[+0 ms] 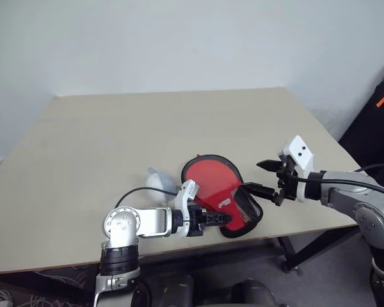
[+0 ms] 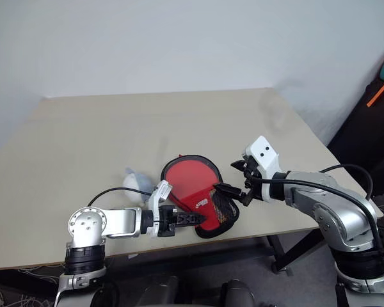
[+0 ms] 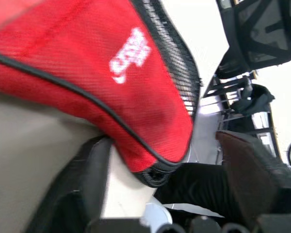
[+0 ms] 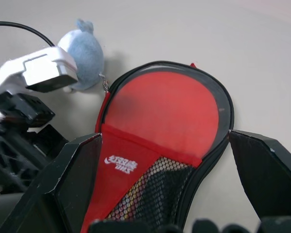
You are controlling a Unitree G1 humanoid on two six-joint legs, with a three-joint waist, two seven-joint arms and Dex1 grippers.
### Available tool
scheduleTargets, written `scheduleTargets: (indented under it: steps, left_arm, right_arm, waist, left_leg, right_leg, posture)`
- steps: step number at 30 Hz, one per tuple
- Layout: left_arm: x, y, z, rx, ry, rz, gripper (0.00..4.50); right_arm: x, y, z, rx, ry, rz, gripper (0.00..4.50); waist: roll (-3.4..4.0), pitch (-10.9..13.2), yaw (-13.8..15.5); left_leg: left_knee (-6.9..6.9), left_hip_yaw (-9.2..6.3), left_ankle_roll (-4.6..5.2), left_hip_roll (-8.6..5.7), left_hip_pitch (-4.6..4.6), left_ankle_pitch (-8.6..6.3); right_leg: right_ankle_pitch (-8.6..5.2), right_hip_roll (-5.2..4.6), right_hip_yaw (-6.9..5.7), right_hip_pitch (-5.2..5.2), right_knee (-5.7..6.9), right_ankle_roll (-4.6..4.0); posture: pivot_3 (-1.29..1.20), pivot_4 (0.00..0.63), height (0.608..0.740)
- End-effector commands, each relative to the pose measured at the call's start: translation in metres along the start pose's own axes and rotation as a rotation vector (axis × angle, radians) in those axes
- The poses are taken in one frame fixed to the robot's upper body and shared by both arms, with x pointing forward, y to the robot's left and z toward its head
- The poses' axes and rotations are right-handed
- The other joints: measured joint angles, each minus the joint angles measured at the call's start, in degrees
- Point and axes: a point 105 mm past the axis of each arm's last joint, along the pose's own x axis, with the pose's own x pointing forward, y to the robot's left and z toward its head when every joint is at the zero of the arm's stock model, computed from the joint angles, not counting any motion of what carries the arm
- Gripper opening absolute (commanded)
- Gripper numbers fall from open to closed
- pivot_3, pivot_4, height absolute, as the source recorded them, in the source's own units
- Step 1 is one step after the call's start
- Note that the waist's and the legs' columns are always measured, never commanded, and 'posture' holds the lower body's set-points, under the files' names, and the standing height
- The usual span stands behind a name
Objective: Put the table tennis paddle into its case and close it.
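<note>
From the head cameras, the case (image 1: 221, 198) lies near the front edge of the table (image 1: 115, 141), the red face of the table tennis paddle (image 1: 205, 179) showing inside the round end, the mesh neck pointing toward the robot. The left gripper (image 1: 219, 219) reaches in level along the table edge to the case's narrow end; the right gripper (image 1: 269, 178) hovers just beside the case's far side, fingers spread wide and holding nothing. A small pale-blue soft toy (image 1: 159, 180) sits beside the case. In the left wrist view the red panel with its white logo (image 3: 131, 53) hangs between the two fingers (image 3: 87, 184), which stand apart around its black-edged corner, not yet pinching it. The right wrist view looks down on the paddle seated in the black lining, striped handle under the mesh (image 4: 150, 194). To do this well, I'd pinch the case's edge firmly and let the right gripper steady the case.
</note>
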Motion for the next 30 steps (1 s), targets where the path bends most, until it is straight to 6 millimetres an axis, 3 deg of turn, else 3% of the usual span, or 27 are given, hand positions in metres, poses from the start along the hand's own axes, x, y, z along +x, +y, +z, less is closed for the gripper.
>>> scheduleTargets:
  steps: [1,5,8,14,18,24,30]
  left_arm:
    - [-0.002,0.015,-0.004,-0.013,0.040,0.091,2.40]
    - [-0.005,0.024,-0.005,-0.031,0.063,0.127,0.86]
    - [-0.007,0.029,-0.005,-0.046,0.074,0.146,0.03]
    - [-0.010,0.022,-0.005,-0.004,0.115,0.097,0.03]
    - [-0.019,-0.002,-0.008,0.083,0.180,-0.039,0.03]
    - [-0.048,-0.030,-0.013,0.262,0.334,-0.140,0.03]
    - [-0.059,-0.034,-0.019,0.322,0.429,-0.148,0.03]
  right_arm:
    - [-0.002,0.003,0.013,-0.044,-0.040,-0.002,4.50]
    - [-0.002,0.004,0.015,-0.045,-0.042,0.005,4.50]
    - [-0.002,0.005,0.015,-0.045,-0.043,0.007,4.50]
    - [-0.001,0.005,0.016,-0.045,-0.044,0.012,4.50]
    - [0.001,0.005,0.017,-0.048,-0.045,0.016,4.50]
    - [0.003,0.003,0.018,-0.058,-0.041,0.028,4.50]
    - [0.007,0.007,0.020,-0.082,-0.042,0.061,4.50]
  waist:
    - [0.00,0.00,-0.06]
    - [0.01,0.01,-0.34]
    - [0.02,0.00,-0.35]
    - [0.02,0.01,-0.39]
    - [0.04,0.00,-0.47]
    - [0.01,0.18,-0.48]
    - [0.05,0.24,-0.45]
  left_leg:
    - [-0.01,-0.01,0.00,0.00,0.00,0.00]
    - [-0.06,-0.03,-0.01,0.01,0.00,0.01]
    - [-0.08,-0.05,-0.02,0.01,0.00,0.01]
    - [-0.13,-0.06,-0.01,0.03,0.00,0.01]
    - [-0.39,-0.08,-0.08,0.16,0.01,0.05]
    - [-0.81,-0.09,-0.58,0.19,-0.04,0.28]
    - [-0.71,-0.07,-0.57,0.11,-0.06,0.27]
  right_leg:
    - [-0.01,0.00,0.00,-0.01,0.00,0.01]
    - [-0.05,0.02,-0.02,-0.06,-0.01,0.08]
    - [-0.07,0.02,-0.02,-0.06,-0.04,0.11]
    - [-0.07,0.00,-0.10,-0.06,-0.07,0.10]
    - [0.01,-0.06,-0.46,-0.07,-0.46,-0.01]
    - [-0.05,-0.07,-0.73,-0.14,-0.79,0.04]
    - [-0.03,-0.15,-0.79,-0.07,-0.83,0.05]
  posture:
    - [0.00,0.000,0.715]
    - [0.00,0.000,0.715]
    - [0.00,0.000,0.715]
    - [0.00,0.000,0.715]
    - [0.00,0.000,0.715]
    - [0.00,0.000,0.715]
    - [0.00,0.000,0.715]
